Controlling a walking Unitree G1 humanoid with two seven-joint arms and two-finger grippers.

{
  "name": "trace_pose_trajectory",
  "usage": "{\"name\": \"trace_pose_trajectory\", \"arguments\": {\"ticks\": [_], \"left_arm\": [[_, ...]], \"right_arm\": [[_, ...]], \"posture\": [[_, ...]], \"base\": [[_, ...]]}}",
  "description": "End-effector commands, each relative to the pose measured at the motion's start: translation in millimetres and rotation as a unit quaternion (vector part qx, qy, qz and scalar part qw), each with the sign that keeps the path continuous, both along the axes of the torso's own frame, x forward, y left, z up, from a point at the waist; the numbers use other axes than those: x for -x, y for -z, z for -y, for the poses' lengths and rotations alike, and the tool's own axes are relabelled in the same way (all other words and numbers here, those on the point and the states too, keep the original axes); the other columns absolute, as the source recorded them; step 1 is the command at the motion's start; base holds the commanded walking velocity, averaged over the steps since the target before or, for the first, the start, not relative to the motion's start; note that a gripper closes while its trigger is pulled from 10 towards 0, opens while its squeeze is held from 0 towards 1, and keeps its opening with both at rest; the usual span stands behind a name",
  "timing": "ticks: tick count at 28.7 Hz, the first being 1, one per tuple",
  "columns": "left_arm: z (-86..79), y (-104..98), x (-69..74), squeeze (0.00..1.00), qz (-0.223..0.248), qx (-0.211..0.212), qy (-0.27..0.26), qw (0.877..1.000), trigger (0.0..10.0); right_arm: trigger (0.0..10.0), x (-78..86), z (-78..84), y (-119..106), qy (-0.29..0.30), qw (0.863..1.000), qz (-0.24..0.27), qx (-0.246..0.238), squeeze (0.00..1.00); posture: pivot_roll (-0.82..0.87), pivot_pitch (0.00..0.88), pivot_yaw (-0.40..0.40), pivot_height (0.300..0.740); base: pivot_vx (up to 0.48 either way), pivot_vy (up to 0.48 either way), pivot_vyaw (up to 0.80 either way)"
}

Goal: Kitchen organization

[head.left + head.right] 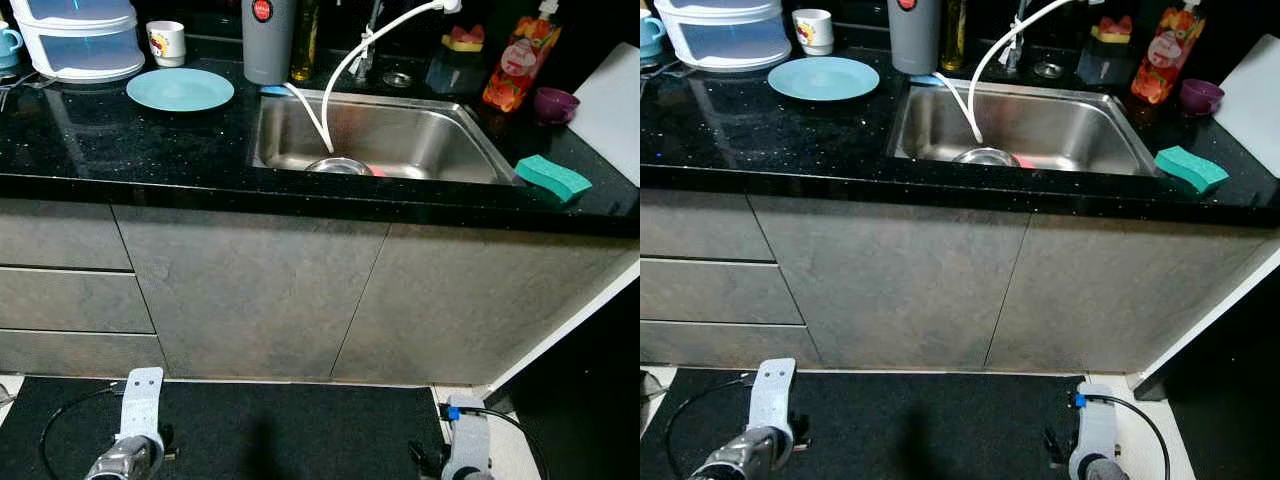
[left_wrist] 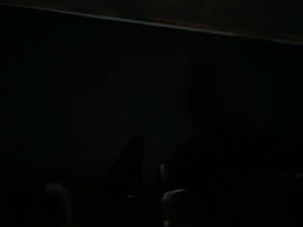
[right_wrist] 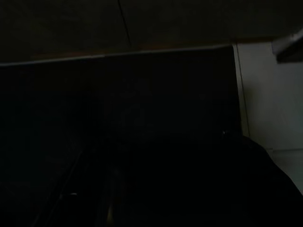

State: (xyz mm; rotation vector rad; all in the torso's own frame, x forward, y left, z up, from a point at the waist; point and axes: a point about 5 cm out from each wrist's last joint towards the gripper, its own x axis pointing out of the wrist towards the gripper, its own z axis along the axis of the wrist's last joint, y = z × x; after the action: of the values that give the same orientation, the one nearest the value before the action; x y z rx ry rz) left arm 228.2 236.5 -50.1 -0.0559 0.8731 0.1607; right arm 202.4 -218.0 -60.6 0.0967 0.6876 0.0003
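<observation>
A black counter holds a steel sink with a metal bowl and something red inside. A light blue plate lies left of the sink, with a white mug behind it. A green sponge sits on the counter's front right corner. My left arm and right arm hang low over the dark floor mat, the right one at its right edge, well below the counter. Both wrist views are very dark.
A white stacked container stands at the back left. A grey bottle, a white faucet hose, an orange soap pouch, a purple cup and a white board line the back. Grey cabinet doors face me.
</observation>
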Motion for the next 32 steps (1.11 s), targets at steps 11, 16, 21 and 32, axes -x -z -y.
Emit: {"name": "trace_pose_trajectory", "arguments": {"ticks": [11,16,21,32], "left_arm": [[16.3,7.7,6.0,0.00,0.005,0.016,-0.006,1.000,10.0],[19.8,11.1,10.4,0.00,0.001,0.011,-0.001,1.000,10.0],[22.9,17.5,20.2,0.00,-0.015,0.015,0.007,1.000,10.0],[32.1,20.9,22.7,0.00,-0.037,0.035,0.034,0.998,10.0]], "right_arm": [[10.0,-120.2,-22.5,-128.2,-0.215,0.920,0.239,-0.226,0.00],[10.0,-114.6,-37.4,-155.2,-0.310,0.856,0.283,-0.301,0.00],[10.0,-80.9,-71.0,-193.1,-0.488,0.737,0.295,-0.362,0.00],[10.0,-82.2,-129.2,-258.0,-0.509,0.681,0.378,-0.366,0.00]], "posture": [[0.08,0.081,-0.088,0.740],[0.07,0.083,-0.086,0.740],[0.07,0.091,-0.074,0.740],[0.06,0.091,-0.065,0.740]], "base": [[0.000,0.000,0.00],[0.000,0.000,0.00],[0.000,0.000,0.00],[0.000,0.000,0.00]]}}
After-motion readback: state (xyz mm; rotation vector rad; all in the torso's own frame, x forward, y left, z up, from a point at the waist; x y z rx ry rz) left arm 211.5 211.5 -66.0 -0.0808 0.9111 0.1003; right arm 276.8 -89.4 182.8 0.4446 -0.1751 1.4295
